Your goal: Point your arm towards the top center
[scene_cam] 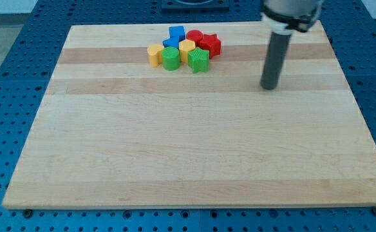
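Camera view shows my tip [269, 87], the lower end of a straight dark rod that hangs from a pale collar at the upper right of the frame. The tip rests on the wooden board [194, 154] in its upper right part, well apart from the blocks and to their right. It has no claw, so nothing can be released, clenched or grasping; it touches no block.

The blocks sit bunched together near the top centre of the board, slightly left of the middle. At the back of the group stands a blue block [176, 32], with a second blue block [170, 42] just below it, partly hidden. Beside them are a red cylinder [194, 36] and a red block [210, 44] of star-like shape on the cluster's right edge. In front lie a yellow block [154, 54] at the left end, a green cylinder [170, 58], a yellow block [187, 49] in the middle and a green block [199, 60].

That makes eight blocks: two blue, two red, two yellow, two green. Bare wood lies between the tip and the cluster.
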Robot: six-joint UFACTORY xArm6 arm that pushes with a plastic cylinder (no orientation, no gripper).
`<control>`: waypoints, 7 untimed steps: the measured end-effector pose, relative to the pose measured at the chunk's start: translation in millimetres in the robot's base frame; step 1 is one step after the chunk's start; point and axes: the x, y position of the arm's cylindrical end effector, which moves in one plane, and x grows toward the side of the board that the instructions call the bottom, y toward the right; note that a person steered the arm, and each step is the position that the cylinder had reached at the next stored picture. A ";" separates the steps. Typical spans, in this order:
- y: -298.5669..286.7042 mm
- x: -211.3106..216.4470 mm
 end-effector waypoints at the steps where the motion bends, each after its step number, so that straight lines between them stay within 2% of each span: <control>1: 0.2 0.0; 2: -4.7 -8.6; 3: -21.6 -42.4; 6: -66.9 -45.1; 7: -58.9 -92.7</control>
